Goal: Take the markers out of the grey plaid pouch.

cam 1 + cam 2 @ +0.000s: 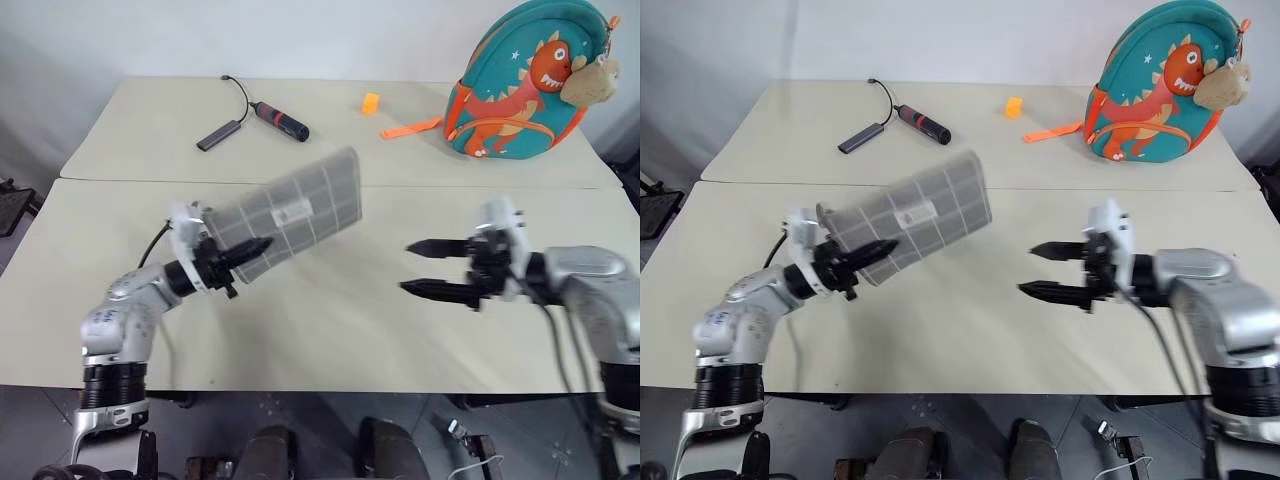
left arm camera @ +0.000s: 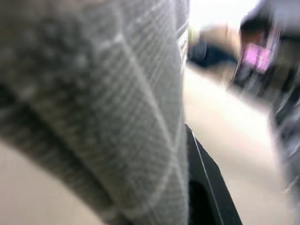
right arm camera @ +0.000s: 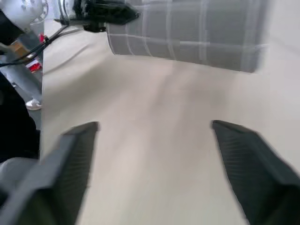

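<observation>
Two black-fingered grippers hover above the beige table (image 1: pixel 330 330), one carrying the pouch.

Closed on one end of the soft grey plaid fabric pouch (image 1: pixel 292 213), the left gripper (image 1: pixel 250 248) holds it tilted up off the table, white label facing the camera. To the pouch's right and well apart from it, the right gripper (image 1: pixel 420 268) points toward it with fingers spread wide, gripping nothing. Beyond the pouch lie a black-and-red cylinder with a cable (image 1: pixel 280 120) and, further right, a teal dinosaur backpack (image 1: pixel 525 85).
</observation>
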`<state>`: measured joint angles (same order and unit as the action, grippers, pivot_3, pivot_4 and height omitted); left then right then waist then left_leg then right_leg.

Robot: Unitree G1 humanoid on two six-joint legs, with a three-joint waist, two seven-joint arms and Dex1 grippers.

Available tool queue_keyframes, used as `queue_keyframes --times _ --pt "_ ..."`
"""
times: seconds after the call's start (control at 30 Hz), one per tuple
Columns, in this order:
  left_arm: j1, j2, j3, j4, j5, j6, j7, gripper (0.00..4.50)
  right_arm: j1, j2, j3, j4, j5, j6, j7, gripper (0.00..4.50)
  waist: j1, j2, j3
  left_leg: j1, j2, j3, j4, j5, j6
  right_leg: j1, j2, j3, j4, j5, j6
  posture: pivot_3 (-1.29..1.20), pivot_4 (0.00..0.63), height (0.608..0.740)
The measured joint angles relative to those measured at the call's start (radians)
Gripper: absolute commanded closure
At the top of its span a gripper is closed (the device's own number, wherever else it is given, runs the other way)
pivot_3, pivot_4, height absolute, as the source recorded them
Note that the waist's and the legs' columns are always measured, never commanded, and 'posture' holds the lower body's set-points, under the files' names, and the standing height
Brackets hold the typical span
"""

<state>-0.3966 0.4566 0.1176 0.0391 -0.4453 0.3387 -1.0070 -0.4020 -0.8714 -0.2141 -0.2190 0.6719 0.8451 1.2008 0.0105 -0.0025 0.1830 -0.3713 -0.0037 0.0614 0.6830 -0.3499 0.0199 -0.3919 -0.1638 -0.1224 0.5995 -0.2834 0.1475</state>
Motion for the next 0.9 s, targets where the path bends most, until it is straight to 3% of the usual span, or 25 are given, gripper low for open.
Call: queue_keyframes --times 0.1,0.27,0.33,0.43,0.77,0.9 --pt "0.0 -0.018 -0.077 0.068 0.099 -0.202 -0.027 4.5 -0.004 -0.049 -0.064 0.03 0.098 0.11 0.007 0.04 -0.007 0.0 0.0 0.0 0.002 0.002 0.0 0.0 0.0 0.0 0.0 0.0 0.0 0.0 0.0 0.0 0.15 0.74" --pt "-0.07 -0.087 -0.147 0.267 0.303 -0.655 0.057 4.5 -0.253 -0.056 -0.142 0.093 0.326 0.4 -0.123 0.04 -0.008 0.0 0.001 0.0 0.002 -0.006 0.0 0.0 0.001 -0.001 -0.001 0.0 0.0 0.002 0.0 0.0 0.15 0.74" --pt "-0.09 -0.1 -0.171 0.318 0.354 -0.777 0.088 4.5 -0.34 -0.016 -0.104 0.085 0.376 0.508 -0.196 0.04 -0.009 0.0 0.0 0.0 0.002 -0.007 0.0 0.0 0.001 -0.001 -0.001 -0.001 -0.001 0.002 0.0 0.0 0.15 0.74" --pt "-0.103 -0.115 -0.203 0.363 0.413 -0.913 0.131 4.5 -0.431 0.127 -0.028 0.113 0.412 0.668 -0.326 0.04 -0.011 0.0 0.0 -0.001 0.002 -0.008 0.0 0.0 0.001 -0.002 -0.002 -0.001 -0.001 0.003 0.0 0.0 0.15 0.74" --pt "-0.099 -0.132 -0.281 0.401 0.482 -1.033 0.206 4.5 -0.483 0.422 0.099 0.188 0.432 0.764 -0.581 0.04 0.008 0.0 0.0 -0.007 -0.001 -0.009 0.002 0.001 0.002 -0.003 -0.002 -0.008 -0.001 0.003 0.0 0.0 0.15 0.74" --pt "-0.097 -0.129 -0.293 0.399 0.487 -1.033 0.222 4.5 -0.499 0.475 0.099 0.249 0.465 0.764 -0.646 0.04 0.008 0.0 0.0 -0.008 -0.001 -0.008 0.002 0.001 0.002 -0.003 -0.002 -0.009 -0.001 0.003 0.0 0.0 0.15 0.74"
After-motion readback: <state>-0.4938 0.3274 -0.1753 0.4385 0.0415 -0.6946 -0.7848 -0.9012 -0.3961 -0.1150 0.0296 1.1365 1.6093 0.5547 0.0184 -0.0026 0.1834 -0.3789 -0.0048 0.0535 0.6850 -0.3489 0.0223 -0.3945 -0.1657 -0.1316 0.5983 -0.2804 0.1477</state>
